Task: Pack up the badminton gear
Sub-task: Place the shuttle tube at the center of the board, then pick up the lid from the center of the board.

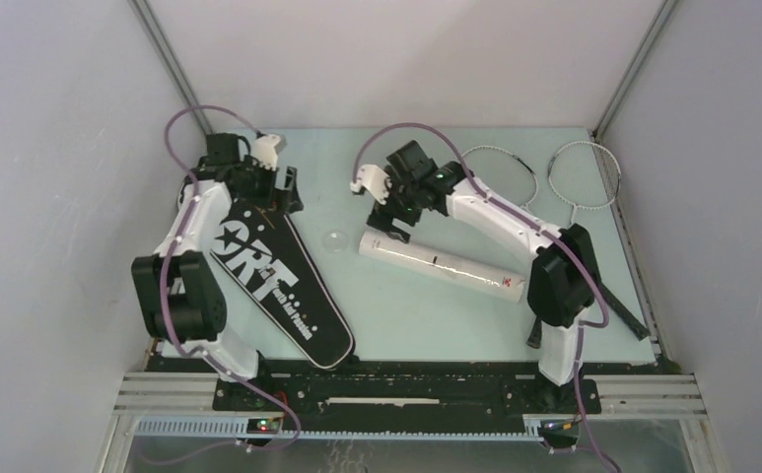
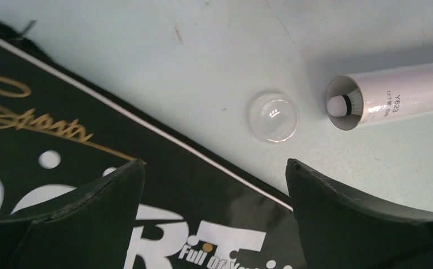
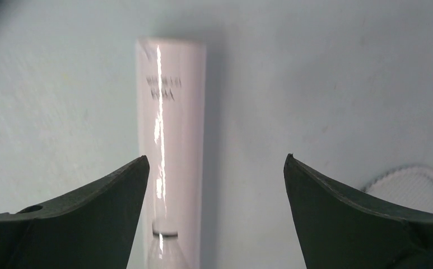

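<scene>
The tube (image 3: 172, 112) lies on the surface (image 1: 406, 320) with a shuttlecock (image 2: 340, 104) in its open mouth and its clear cap (image 2: 273, 116) just beside, so the spread, empty right hand (image 3: 216, 159) above the tube and left hand (image 2: 214, 165) over the bag (image 2: 63, 140) seem poised for capping.

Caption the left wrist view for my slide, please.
Open left gripper hovers above the black bag; beyond lie a clear cap and the white tube, a shuttlecock visible in its open end.

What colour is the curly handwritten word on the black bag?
Gold script on the black bag; the left wrist view shows it best.
</scene>
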`<action>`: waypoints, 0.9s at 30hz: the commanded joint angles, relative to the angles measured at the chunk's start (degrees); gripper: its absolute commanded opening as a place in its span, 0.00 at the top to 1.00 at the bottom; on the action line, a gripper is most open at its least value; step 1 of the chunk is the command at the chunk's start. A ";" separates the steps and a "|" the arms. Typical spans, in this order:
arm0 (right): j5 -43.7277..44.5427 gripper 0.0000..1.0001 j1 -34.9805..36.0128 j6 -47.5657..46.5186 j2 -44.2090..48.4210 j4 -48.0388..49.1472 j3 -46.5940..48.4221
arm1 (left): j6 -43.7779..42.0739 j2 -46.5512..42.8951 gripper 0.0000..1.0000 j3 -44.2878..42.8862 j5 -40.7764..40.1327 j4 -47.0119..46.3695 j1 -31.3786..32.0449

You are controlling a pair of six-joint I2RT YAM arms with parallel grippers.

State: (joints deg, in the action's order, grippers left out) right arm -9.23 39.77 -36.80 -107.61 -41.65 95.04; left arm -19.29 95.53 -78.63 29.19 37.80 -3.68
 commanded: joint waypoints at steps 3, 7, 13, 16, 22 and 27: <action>-6.06 0.01 4.85 5.96 -12.37 -7.01 18.43 | 5.41 -8.80 0.00 5.05 0.93 -4.32 -5.92; -7.51 0.01 7.05 10.54 -20.93 -6.81 28.82 | 7.53 -12.43 0.00 5.56 -0.36 -3.48 -10.61; -4.54 0.00 9.90 13.22 -29.23 -4.21 36.73 | 5.95 -18.58 0.00 7.51 -3.23 -2.66 -13.97; -3.46 0.00 10.22 14.19 -32.42 -3.10 39.38 | 4.90 -21.79 0.00 8.86 -4.32 -2.68 -14.43; -2.90 0.00 10.24 15.55 -37.40 -2.94 42.92 | 4.00 -23.75 0.00 10.33 -4.07 -2.74 -14.53; -1.49 0.00 10.20 16.33 -39.14 -2.50 43.03 | 3.76 -23.07 0.00 10.44 -2.85 -2.52 -14.60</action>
State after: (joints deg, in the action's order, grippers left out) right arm -12.40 50.00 -22.33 -145.51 -45.17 135.63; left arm -14.46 72.86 -69.67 25.58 35.27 -17.87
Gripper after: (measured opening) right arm 0.993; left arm 0.996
